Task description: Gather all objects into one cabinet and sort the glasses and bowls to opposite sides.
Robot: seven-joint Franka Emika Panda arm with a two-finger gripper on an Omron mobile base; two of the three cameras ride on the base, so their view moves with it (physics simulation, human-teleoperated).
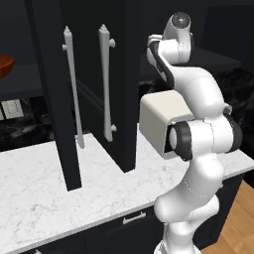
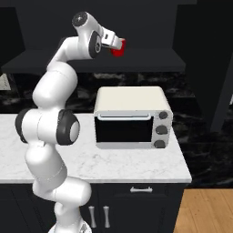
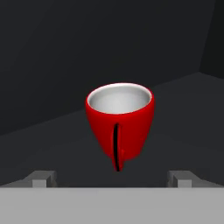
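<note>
A small bright red cup [image 3: 120,127] with a white inside stands upright on the dark shelf of the cabinet [image 2: 145,61], its thin handle turned toward the hand camera. My gripper [image 3: 113,178] is open, its fingertips [image 3: 41,177] spread wider than the cup and just short of it, touching nothing. From the right base view the gripper [image 2: 113,44] is raised to shelf height, right up against the cup [image 2: 119,47]. A red-brown bowl [image 1: 4,67] peeks in at the far left on another dark shelf. The cabinet's tall doors [image 1: 119,84] stand open, white bar handles [image 1: 105,84] facing out.
A cream toaster oven [image 2: 132,116] sits on the white marble counter [image 2: 136,166] under the shelf, right of my arm. An open door edge [image 1: 54,99] reaches down to the counter. Base cabinets [image 2: 136,200] and wood floor [image 2: 205,211] lie below.
</note>
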